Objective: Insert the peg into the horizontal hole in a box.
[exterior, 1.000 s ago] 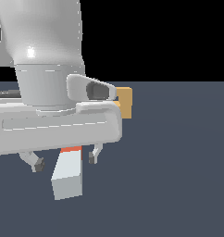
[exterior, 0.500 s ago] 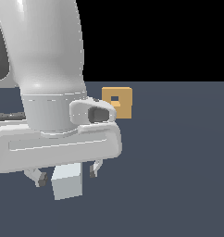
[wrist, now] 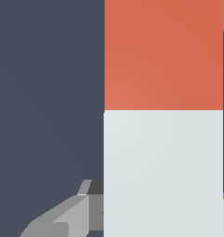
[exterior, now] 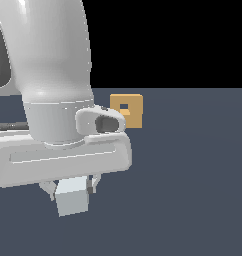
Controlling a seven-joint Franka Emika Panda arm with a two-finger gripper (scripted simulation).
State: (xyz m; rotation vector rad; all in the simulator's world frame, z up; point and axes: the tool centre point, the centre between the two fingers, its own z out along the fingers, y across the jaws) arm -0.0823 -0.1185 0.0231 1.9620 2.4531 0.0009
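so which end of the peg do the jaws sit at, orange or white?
The white end. In the wrist view the fingers flank the pale section of the peg; its orange section lies beyond them. The exterior view shows only that white end under the gripper.

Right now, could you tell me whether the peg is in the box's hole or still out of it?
Out. The peg sits under the gripper, apart from the box, whose hole shows empty.
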